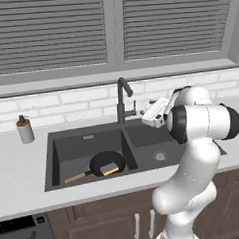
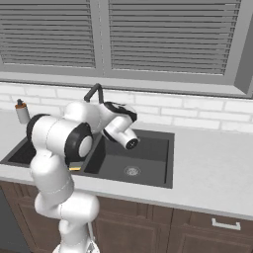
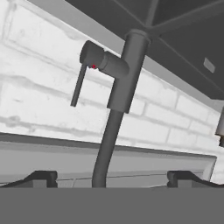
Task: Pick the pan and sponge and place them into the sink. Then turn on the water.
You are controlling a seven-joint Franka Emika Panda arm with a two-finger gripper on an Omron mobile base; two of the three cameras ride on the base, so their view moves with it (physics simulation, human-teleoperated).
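Observation:
The black pan (image 1: pixel 100 162) lies in the left basin of the dark sink (image 1: pixel 57 154), its wooden handle pointing toward the front left. The sponge (image 1: pixel 110 169) rests inside the pan, yellow side showing. My gripper (image 1: pixel 142 113) hovers over the right basin, just right of the black faucet (image 1: pixel 123 98), and is open and empty. In the hand view, which is rolled over, the faucet (image 3: pixel 124 74) stands close ahead between my fingertips (image 3: pixel 41 177), with its lever (image 3: pixel 78 85) sticking out to one side. No water shows at the spout.
A grey soap dispenser (image 1: pixel 25 130) stands on the counter left of the sink. White brick wall and a window sill run right behind the faucet. The right basin (image 2: pixel 148 158) holds only its drain (image 2: pixel 131 171).

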